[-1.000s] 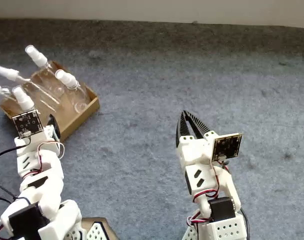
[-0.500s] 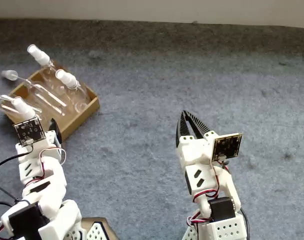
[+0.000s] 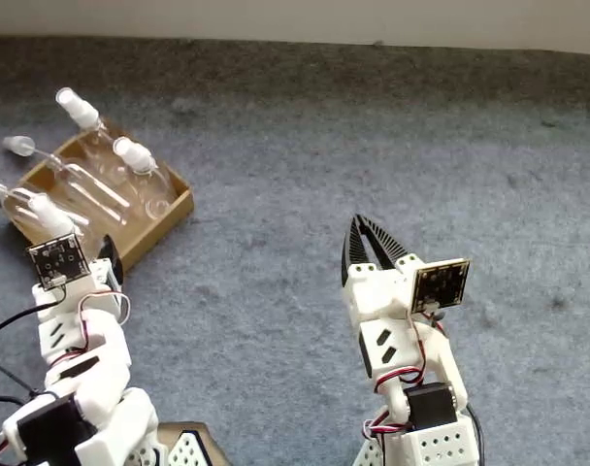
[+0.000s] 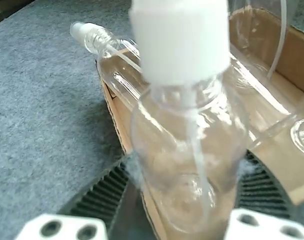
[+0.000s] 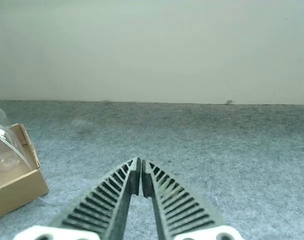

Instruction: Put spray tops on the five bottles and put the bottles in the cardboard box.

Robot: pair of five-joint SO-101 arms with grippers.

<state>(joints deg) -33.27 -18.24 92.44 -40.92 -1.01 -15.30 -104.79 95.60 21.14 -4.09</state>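
At the table's (image 3: 373, 146) left edge, toward the far side: the cardboard box (image 3: 159, 228), open side up; four bottles (image 3: 101, 189) lie in it, clear, necks pointing away from the arms and over the far rim; each carries a white spray top (image 3: 130, 152), as far as the high view lets me judge.

The bottle just released in the box is the fifth, also capped; the left gripper (image 4: 187, 170) has its jaws spread past the bottle's width and opening on both sides of the lower body; base over the box's near wall, top tilted in over the other bottles.

The right gripper (image 5: 141, 162) hangs near the middle of the table, well apart from the box; jaws together, nothing between them.

Reckoning: capping looks done, five of five; boxing five of five. Left to do: draw the arm clear. Space looks tight; the fifth may end up resting on its neighbours.
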